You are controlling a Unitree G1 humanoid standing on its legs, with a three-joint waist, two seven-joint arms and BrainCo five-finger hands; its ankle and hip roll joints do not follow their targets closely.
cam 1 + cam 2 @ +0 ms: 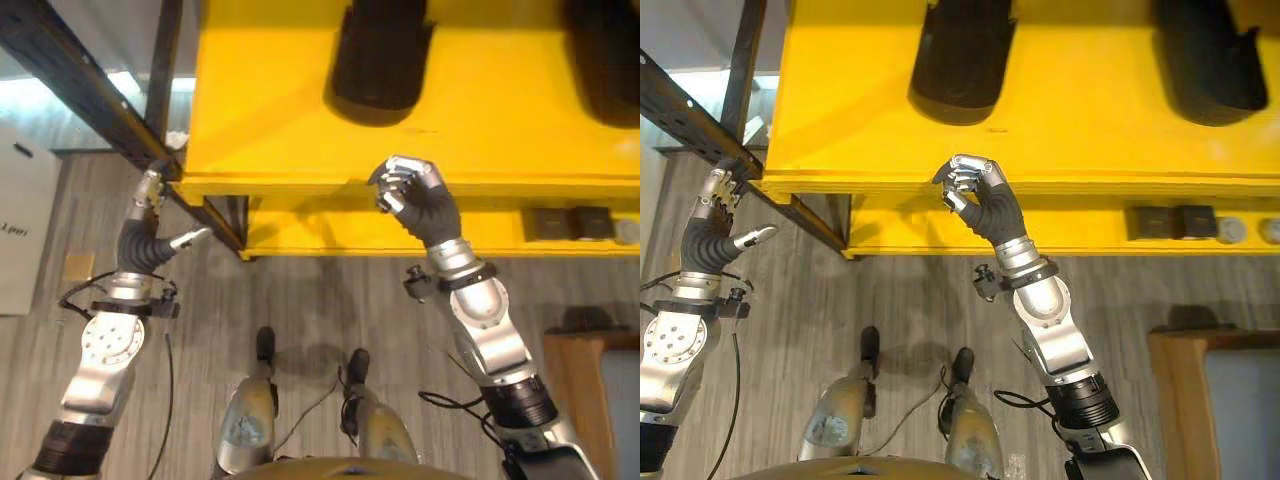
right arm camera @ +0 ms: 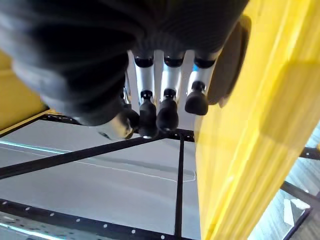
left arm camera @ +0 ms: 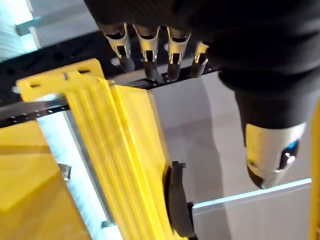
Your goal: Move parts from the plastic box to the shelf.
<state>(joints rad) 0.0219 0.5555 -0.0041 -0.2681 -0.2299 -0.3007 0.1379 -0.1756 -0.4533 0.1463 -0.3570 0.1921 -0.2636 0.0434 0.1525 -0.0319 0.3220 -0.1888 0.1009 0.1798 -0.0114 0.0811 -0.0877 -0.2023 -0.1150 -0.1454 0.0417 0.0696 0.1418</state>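
Right hand [image 1: 415, 200] is up at the front edge of the bright yellow shelf board [image 1: 300, 110], fingers curled into a loose fist with nothing inside them; the right wrist view has the dark tips bunched together beside the yellow edge. On top of that board, toward its back edge, sit two black moulded parts: one [image 1: 380, 55] just beyond the right hand, the other [image 1: 605, 55] at the board's right end. Below, on the lower yellow shelf level [image 1: 400, 232], two small dark square blocks [image 1: 1165, 221] and small round grey pieces [image 1: 1232, 231] line up near its right end. Over at the left corner, the left hand [image 1: 150, 225] reaches for the dark perforated metal upright [image 1: 90, 85] of the rack, fingers straight and relaxed, thumb sticking out sideways, tips right at the steel, gripping nothing. A pale wooden piece of furniture [image 1: 585, 385] stands on the grey plank floor [image 1: 300, 300] at the right.
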